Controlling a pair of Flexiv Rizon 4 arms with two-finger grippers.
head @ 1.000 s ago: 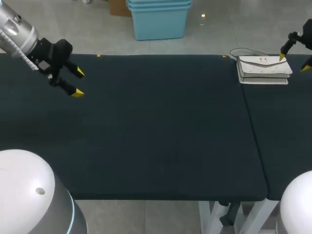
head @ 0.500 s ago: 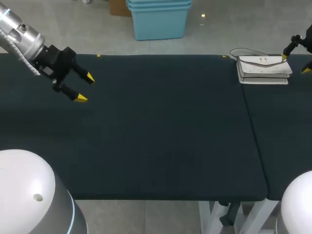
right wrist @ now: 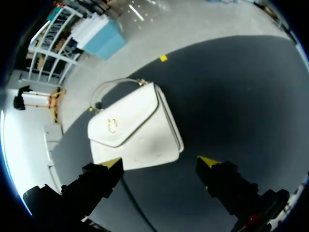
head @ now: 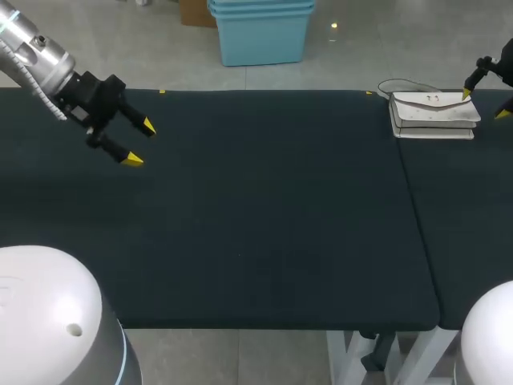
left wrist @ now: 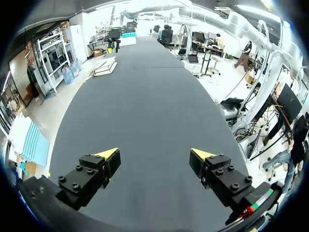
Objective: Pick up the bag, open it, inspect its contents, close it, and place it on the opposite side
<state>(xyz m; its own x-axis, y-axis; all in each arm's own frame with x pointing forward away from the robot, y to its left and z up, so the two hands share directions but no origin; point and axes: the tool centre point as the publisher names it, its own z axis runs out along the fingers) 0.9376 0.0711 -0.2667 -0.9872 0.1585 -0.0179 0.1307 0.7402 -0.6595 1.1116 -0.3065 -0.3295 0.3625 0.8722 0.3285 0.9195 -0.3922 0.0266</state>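
Bag lies flat at the right end of the bench, near its back edge. Flap is up and shut, and the thin strap loops loose behind it. Right gripper hovers by the bag's right edge with fingers spread wide and empty, no contact (one tip over a bag corner, the other over bare bench). Left gripper is well apart at the left end, fingers also spread and empty.

My read: the bag is light with a fairly stiff body, and its smooth skin is likely slippery on the flat faces. The floppy strap would let it swing, so pinch across the body's edge and leave the flap free.
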